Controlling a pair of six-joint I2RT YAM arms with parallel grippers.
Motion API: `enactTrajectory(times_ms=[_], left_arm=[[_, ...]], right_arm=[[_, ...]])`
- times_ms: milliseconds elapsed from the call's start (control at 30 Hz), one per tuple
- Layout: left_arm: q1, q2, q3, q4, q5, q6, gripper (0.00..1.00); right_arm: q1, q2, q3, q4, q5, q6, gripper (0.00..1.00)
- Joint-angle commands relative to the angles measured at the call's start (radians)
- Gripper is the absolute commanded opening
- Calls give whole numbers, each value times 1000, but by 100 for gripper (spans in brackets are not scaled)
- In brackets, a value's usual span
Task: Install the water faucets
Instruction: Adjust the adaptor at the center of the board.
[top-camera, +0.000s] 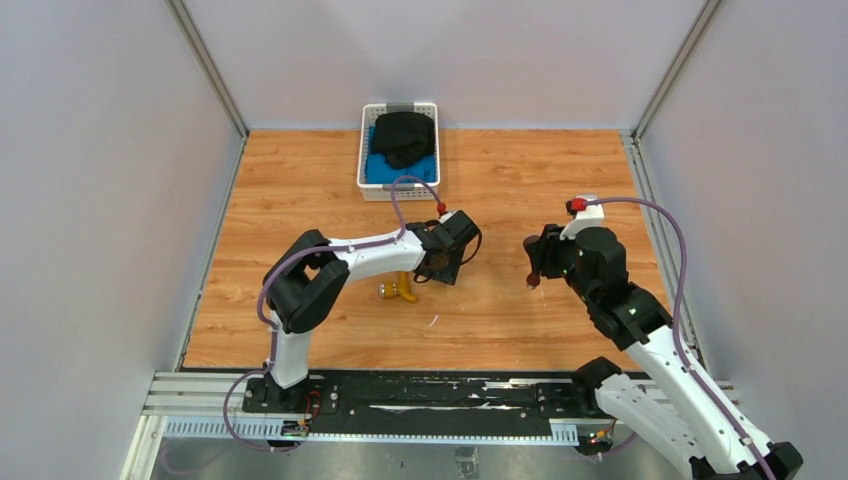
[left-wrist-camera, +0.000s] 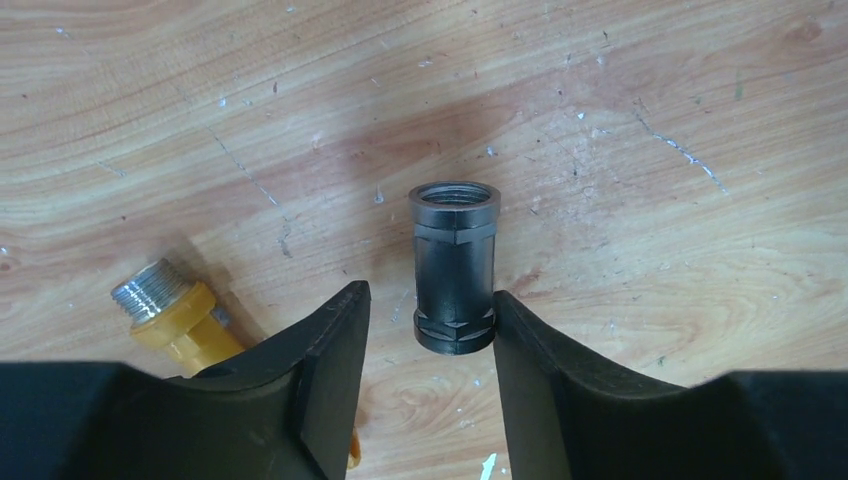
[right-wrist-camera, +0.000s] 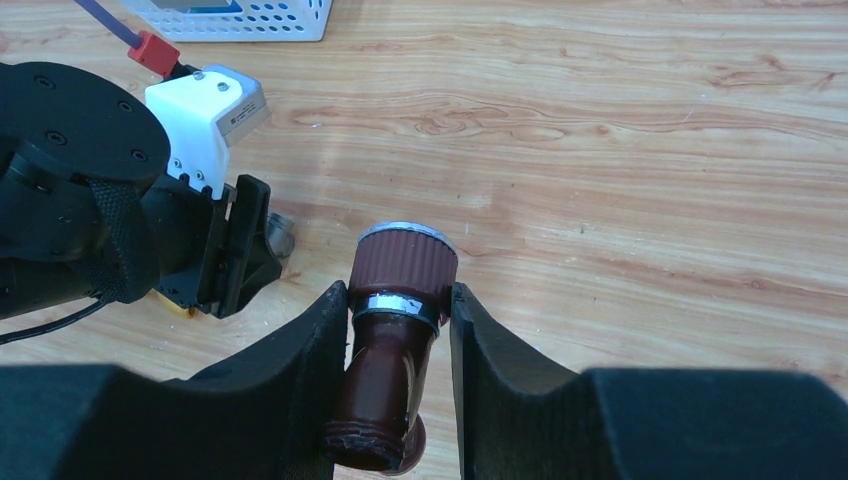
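Note:
My right gripper (right-wrist-camera: 398, 292) is shut on the dark reddish-brown faucet (right-wrist-camera: 403, 262), gripping it by its ribbed knob and holding it above the table. In the top view this gripper (top-camera: 535, 270) hovers right of centre. The brass-yellow faucet (left-wrist-camera: 170, 305) lies on the table, its silvery threaded end showing and the rest hidden behind my left finger; it also shows in the top view (top-camera: 398, 290). My left gripper (left-wrist-camera: 428, 292) is open and low over the table. A stubby dark grey fitting (left-wrist-camera: 455, 265) lies between its fingertips, touching the right one and apart from the left.
A white basket (top-camera: 364, 160) holding black and blue cloth stands at the back centre of the wooden table (top-camera: 520, 180). The left arm's wrist (right-wrist-camera: 205, 110) shows in the right wrist view, to the left of my right gripper. Metal frame posts line both sides.

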Motion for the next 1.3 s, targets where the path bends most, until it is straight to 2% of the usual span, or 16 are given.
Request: enactTrajectory(times_ms=[0, 133, 233, 300, 333, 367, 433, 467, 533, 667, 700, 867, 1000, 1100, 1167, 1267], left_arm=[[-7, 38, 30, -8, -36, 62, 49], [-7, 39, 44, -2, -48, 149, 32], [0, 34, 72, -14, 41, 243, 18], [5, 34, 102, -44, 71, 312, 16], [9, 39, 127, -78, 54, 340, 20], [16, 45, 147, -109, 32, 372, 30], [35, 56, 174, -143, 0, 430, 57], [42, 60, 180, -150, -26, 454, 74], [47, 65, 193, -168, -98, 494, 93], [56, 21, 203, -176, -126, 476, 95], [57, 3, 204, -171, -117, 441, 94], [58, -59, 218, -183, -21, 67, 85], [53, -115, 143, -112, 20, -257, 86], [49, -147, 81, -40, -21, -461, 89], [53, -137, 75, -68, -53, -629, 88], [62, -86, 96, -96, -51, -767, 88]], right_arm=[[-14, 3, 3, -14, -25, -7, 0], [-14, 7, 9, -14, -47, -8, 0], [-15, -3, 5, -16, -49, -11, 0], [-13, -9, 3, -18, -47, -13, 0], [-14, -11, 5, -22, -46, -13, 0], [-14, -14, 4, -25, -45, -15, 0], [-14, -22, 4, -29, -38, -16, 0], [-15, -25, 5, -29, -37, -16, 0], [-16, -29, 6, -34, -30, -19, 0], [-16, -33, 11, -43, -27, -24, 0], [-16, -32, 11, -43, -26, -25, 0], [-15, -21, 15, -42, -27, -24, 0], [-16, -20, 13, -34, -38, -22, 0], [-16, -13, 9, -30, -50, -24, 0], [-16, -14, 9, -29, -54, -26, 0], [-16, -22, 9, -31, -62, -28, 0]])
